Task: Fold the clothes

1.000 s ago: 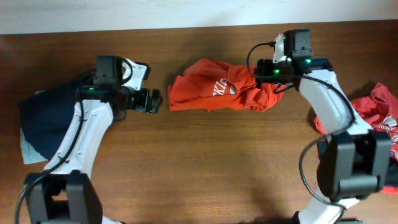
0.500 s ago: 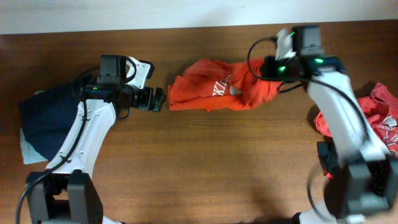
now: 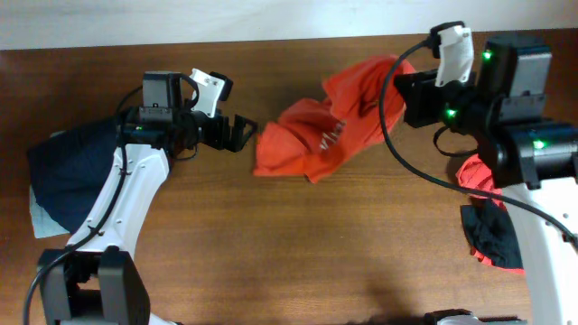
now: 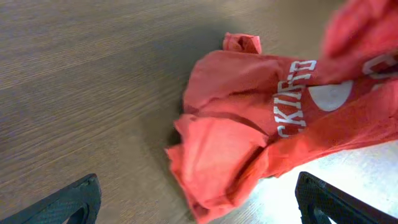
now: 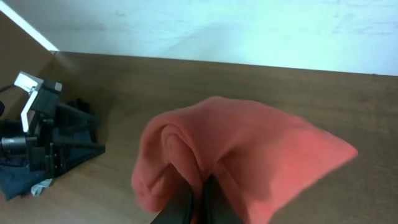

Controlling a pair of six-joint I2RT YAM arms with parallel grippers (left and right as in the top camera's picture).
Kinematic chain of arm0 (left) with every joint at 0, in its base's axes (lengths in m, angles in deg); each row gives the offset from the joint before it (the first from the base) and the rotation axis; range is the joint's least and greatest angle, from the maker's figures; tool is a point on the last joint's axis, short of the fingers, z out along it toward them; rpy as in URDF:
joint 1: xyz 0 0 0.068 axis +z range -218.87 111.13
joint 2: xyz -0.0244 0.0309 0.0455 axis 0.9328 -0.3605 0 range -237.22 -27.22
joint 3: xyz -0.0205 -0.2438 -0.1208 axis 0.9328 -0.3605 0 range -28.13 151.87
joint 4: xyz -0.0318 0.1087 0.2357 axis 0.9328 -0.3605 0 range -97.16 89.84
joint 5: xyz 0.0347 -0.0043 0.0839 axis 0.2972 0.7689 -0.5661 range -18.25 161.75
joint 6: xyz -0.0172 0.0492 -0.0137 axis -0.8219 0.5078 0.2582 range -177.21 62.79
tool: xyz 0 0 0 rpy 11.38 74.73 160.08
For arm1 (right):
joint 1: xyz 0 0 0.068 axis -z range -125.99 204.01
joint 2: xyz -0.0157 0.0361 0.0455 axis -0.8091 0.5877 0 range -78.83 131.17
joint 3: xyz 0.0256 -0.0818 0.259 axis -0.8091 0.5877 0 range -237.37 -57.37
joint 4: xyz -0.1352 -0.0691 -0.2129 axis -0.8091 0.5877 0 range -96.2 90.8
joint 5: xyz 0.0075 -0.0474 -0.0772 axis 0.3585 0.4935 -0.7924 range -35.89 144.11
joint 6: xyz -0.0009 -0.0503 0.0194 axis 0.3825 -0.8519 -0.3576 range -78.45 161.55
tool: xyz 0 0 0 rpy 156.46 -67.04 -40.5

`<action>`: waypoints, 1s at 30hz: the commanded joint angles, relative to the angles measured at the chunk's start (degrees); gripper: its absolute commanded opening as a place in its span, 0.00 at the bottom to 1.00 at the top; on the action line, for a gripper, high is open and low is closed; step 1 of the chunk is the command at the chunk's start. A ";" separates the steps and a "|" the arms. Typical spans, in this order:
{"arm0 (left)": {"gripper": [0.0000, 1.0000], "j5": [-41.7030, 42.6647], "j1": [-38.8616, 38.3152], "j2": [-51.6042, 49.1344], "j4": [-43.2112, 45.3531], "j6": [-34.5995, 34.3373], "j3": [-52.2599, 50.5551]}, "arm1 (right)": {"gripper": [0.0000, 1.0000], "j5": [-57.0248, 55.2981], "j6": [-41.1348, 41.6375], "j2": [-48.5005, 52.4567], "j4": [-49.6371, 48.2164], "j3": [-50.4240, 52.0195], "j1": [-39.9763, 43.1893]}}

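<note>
Right gripper (image 5: 200,190) clamps a lifted edge of the orange-red T-shirt (image 3: 307,149), its rest crumpled mid-table (image 3: 316,253), left gripper (image 3: 242,133) gapes wide beside it (holding nothing), and only the navy pile looks folded yet, red printed shirt (image 3: 471,171) not included.

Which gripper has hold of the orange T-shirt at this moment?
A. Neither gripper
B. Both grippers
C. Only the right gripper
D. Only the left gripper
C: the right gripper is shut on a fold of the orange T-shirt and holds that end raised, while the left gripper is open at the shirt's other end and grips nothing.
</note>
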 commanded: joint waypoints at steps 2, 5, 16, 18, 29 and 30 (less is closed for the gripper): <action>0.99 2.08 -1.22 -0.11 0.17 0.52 0.90 | 0.04 -13.00 7.32 -0.81 -0.20 -0.22 -0.31; 0.99 1.95 -2.08 -0.20 0.17 0.52 0.90 | 0.04 -26.60 13.33 -0.74 2.16 -0.20 -0.31; 0.98 -7.48 -10.38 -9.31 4.59 0.55 0.90 | 0.66 -33.83 22.67 -0.35 12.50 -0.20 -0.35; 0.95 -7.63 -11.50 -11.54 7.30 0.52 0.90 | 0.67 -33.62 22.64 -0.35 13.05 -0.20 -0.37; 0.37 -7.48 -16.59 -18.82 13.29 -0.57 0.90 | 0.71 -33.62 22.62 -0.35 15.72 -0.17 -0.37; 0.18 -7.48 -16.68 -18.80 13.49 -0.57 0.90 | 0.71 -33.62 22.62 -0.35 15.80 -0.17 -0.37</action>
